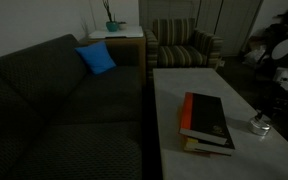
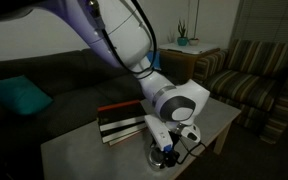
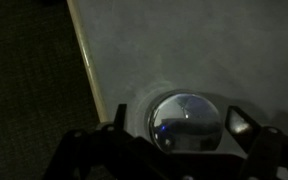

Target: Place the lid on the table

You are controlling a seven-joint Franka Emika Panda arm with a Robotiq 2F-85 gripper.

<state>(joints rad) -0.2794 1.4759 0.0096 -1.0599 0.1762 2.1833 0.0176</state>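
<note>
The lid point(image 3: 189, 121), a small round shiny domed piece, sits on the pale table point(image 3: 184, 45) near its edge. It also shows in both exterior views point(image 1: 261, 125) point(image 2: 165, 153). My gripper point(image 3: 180, 122) is directly above it, with one finger on each side. A gap shows between the left finger and the lid's rim, so the jaws are open around it. In an exterior view the gripper point(image 2: 164, 147) reaches down to the table's point(image 2: 84, 150) near end, beside the book stack.
A red-and-black book stack point(image 1: 206, 121) point(image 2: 119, 122) lies on the table point(image 1: 174, 90) close to the lid. A dark sofa point(image 1: 54, 100) with a blue pillow point(image 1: 96, 58) runs along the table. A striped armchair point(image 1: 184, 45) and a side table with a plant point(image 1: 114, 28) stand beyond.
</note>
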